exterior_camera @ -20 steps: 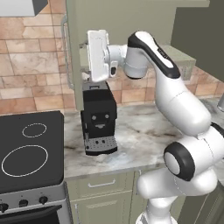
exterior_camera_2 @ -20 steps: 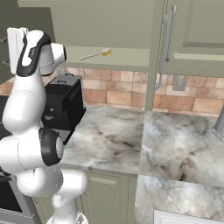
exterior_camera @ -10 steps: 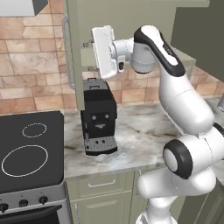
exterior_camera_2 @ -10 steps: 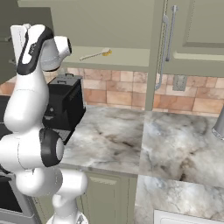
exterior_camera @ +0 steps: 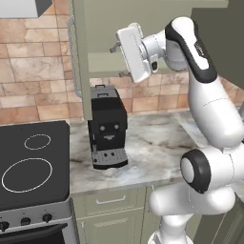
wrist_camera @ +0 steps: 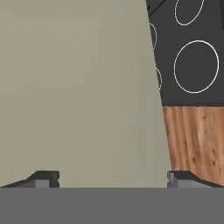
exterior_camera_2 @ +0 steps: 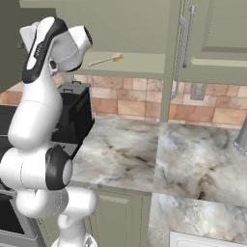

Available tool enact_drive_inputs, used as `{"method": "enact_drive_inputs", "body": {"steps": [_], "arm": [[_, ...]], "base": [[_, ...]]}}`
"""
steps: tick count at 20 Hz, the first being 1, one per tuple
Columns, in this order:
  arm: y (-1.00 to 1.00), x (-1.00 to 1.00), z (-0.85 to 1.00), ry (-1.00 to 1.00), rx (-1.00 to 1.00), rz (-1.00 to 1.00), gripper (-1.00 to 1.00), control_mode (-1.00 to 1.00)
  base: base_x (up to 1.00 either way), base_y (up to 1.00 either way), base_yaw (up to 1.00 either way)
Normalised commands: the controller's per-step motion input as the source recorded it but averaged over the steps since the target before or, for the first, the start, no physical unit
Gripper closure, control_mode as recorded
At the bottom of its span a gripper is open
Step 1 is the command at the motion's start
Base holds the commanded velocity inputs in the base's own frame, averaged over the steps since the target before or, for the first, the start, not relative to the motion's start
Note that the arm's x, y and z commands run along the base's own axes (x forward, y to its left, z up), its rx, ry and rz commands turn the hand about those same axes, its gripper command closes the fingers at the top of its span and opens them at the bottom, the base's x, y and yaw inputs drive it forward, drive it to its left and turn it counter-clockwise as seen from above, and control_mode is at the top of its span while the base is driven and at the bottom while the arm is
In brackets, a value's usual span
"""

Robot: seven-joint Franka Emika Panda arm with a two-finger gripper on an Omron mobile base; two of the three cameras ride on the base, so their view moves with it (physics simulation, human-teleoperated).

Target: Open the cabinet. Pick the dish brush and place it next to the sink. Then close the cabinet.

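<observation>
- Two doors of the cabinet [exterior_camera_2: 144, 29] are seen in the right base view: the right one [exterior_camera_2: 217, 38] is shut and cut off by the frame's right edge, while the left one [exterior_camera: 81, 62] is swung out — in the left base view another open door is seen nearly edge-on.
- Inside, on the lower board, the dish brush [exterior_camera_2: 106, 60] is laid flat; its far end is yellowish, and finer detail cannot be made out at this size.
- The gripper [exterior_camera: 116, 46] is held up at the cabinet's opening, behind the open door; its tips stick out to the left of the white hand in the left base view.
- In the hand view the two fingertips [wrist_camera: 46, 178] are set wide apart with nothing between them — nothing is gripped. A plain sage-green surface is faced; which panel it is cannot be told.
- The black stovetop [exterior_camera: 28, 167] is cut off at the left edge of the left base view.
- A black coffee machine [exterior_camera: 107, 128] is stood on the marble counter [exterior_camera_2: 183, 159], partly hidden by the arm in the right base view.
- A grey object [exterior_camera_2: 241, 137] at the right edge is cropped too far to be identified.
</observation>
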Motion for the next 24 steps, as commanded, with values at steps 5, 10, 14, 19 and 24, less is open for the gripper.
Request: {"method": "enact_drive_inputs", "body": {"steps": [5, 10, 14, 19, 24], "arm": [[-0.50, -0.06, 0.00, -0.19, -0.29, -0.05, -1.00, -1.00], [-0.42, -0.02, -0.04, -0.24, -0.38, -0.12, -1.00, -1.00], [-0.36, 0.00, -0.16, -0.39, -0.47, -0.14, -1.00, -1.00], [-0.33, 0.03, -0.07, -0.39, -0.41, -0.14, -1.00, -1.00], [-0.35, 0.18, -0.02, -0.20, -0.26, -0.14, -1.00, -1.00]], "base": [[0.00, 0.00, 0.00], [0.00, 0.00, 0.00], [0.00, 0.00, 0.00], [0.00, 0.00, 0.00], [0.00, 0.00, 0.00]]}}
